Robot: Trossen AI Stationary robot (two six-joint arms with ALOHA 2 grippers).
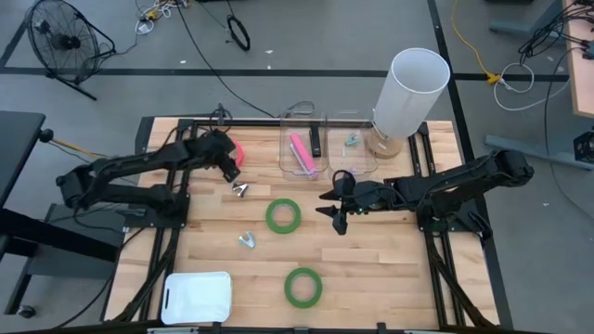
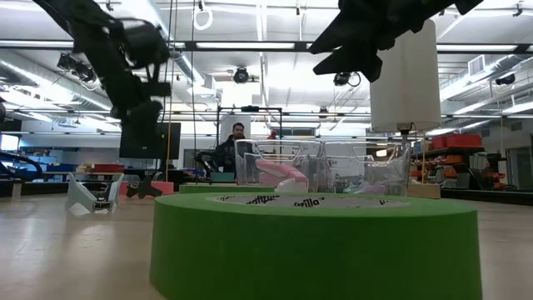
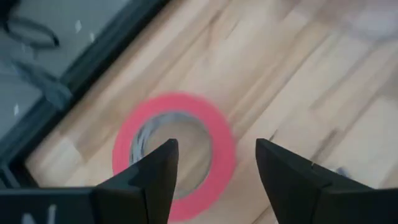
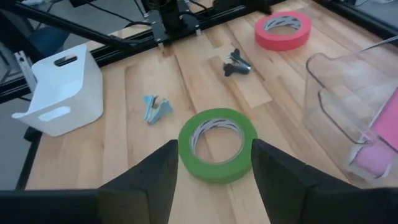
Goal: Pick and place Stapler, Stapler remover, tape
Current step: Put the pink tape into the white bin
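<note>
Wooden table [image 1: 390,260]: left tool [image 3: 214,165] spread apart over pink-red tape [image 3: 174,152], right tool [image 4: 214,165] apart to the right of green tape [image 4: 217,144].

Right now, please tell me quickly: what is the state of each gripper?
Left gripper: open, empty, above the pink-red tape roll.
Right gripper: open, empty, to the right of a green tape roll.

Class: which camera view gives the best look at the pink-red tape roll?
The right wrist view: the pink-red roll lies whole and unblocked on the table. The left wrist view shows it partly behind the left gripper. The high view half hides it under the arm. In the low view it is only a thin band.
</note>
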